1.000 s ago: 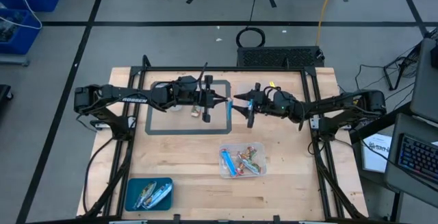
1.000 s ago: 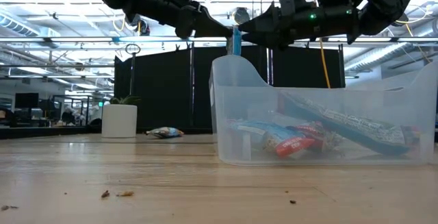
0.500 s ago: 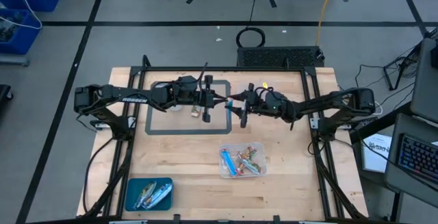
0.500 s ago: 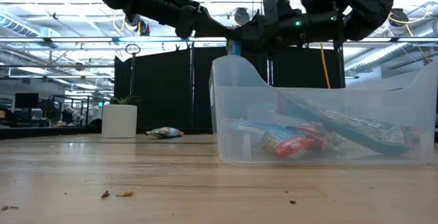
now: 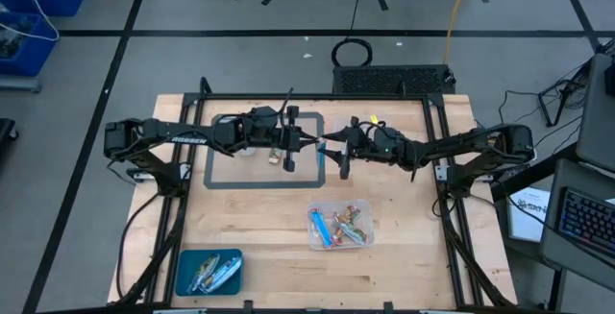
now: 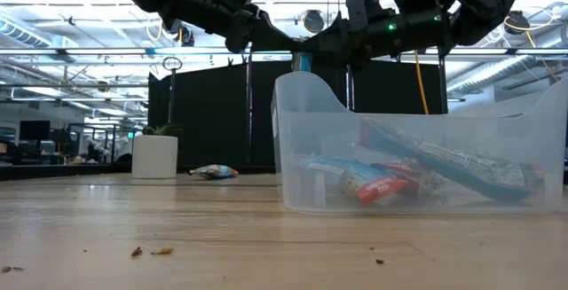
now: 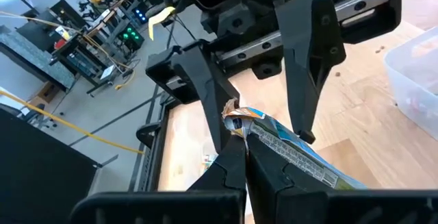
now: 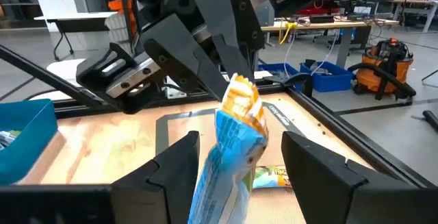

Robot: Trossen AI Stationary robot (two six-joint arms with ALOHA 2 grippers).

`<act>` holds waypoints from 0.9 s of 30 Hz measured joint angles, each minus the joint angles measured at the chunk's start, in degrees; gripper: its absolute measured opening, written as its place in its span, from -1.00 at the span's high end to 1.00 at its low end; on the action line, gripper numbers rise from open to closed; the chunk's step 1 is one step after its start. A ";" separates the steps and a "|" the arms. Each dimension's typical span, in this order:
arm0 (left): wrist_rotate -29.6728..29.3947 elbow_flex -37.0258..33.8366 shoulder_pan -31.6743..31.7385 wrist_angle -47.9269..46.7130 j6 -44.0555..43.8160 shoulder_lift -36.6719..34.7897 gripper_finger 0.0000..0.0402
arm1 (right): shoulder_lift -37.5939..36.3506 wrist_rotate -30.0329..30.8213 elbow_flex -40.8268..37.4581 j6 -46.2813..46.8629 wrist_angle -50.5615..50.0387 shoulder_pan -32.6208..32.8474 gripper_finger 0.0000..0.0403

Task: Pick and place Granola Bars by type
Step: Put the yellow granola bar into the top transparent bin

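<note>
A: Surface? Wooden table (image 5: 269, 228), lab behind.
B: Bar (image 7: 287, 154): in the air above the table, left gripper (image 7: 239, 162) clamped on it; right gripper (image 8: 236, 162) jaws apart around it.

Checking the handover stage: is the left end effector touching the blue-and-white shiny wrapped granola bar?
Touching. The left wrist view shows the left end effector pinched shut on the crimped end of the blue-and-white shiny wrapped granola bar.
</note>
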 joint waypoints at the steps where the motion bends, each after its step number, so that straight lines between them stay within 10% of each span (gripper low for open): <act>1: 0.00 0.00 0.00 -0.04 0.00 0.00 0.99 | -0.02 0.02 0.00 0.00 -0.11 0.00 0.01; 11: -0.02 0.00 -0.04 0.00 -0.50 0.00 0.97 | -0.02 0.02 0.00 -0.08 -0.26 0.00 0.08; 27: -0.02 0.00 -0.04 0.00 -1.57 0.00 0.95 | -0.02 0.26 -0.04 -3.07 -0.22 -0.05 0.75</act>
